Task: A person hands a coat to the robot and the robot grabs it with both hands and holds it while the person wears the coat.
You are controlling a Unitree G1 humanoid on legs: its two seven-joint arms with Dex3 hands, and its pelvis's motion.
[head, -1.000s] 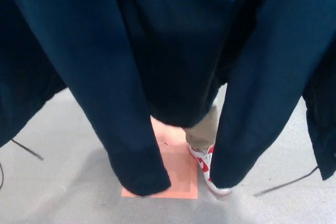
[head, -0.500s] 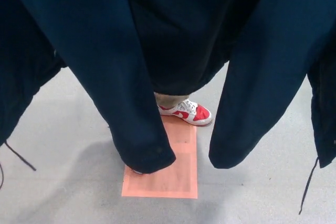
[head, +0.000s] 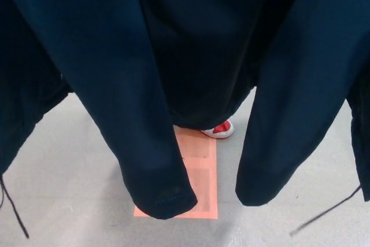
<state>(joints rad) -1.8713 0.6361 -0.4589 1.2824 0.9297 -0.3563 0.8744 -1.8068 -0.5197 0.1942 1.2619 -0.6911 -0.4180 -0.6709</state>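
Observation:
A dark navy coat (head: 191, 44) hangs close before the camera and fills most of the head view. Its left sleeve (head: 139, 143) dangles down to a cuff over the floor mark. Its right sleeve (head: 289, 114) hangs at the picture's right. Behind the coat stands a person, of whom only the toe of a red and white shoe (head: 219, 129) shows. Neither of my hands shows in the frame.
An orange rectangle (head: 202, 177) is marked on the grey floor (head: 69, 166) under the coat. Thin drawstrings dangle at the lower left (head: 14, 215) and lower right (head: 324, 215).
The coat has risen a little and its sleeves have swung. The person's shoe has moved behind the coat's hem, so only its toe shows. The lettering seen a second ago is out of sight.

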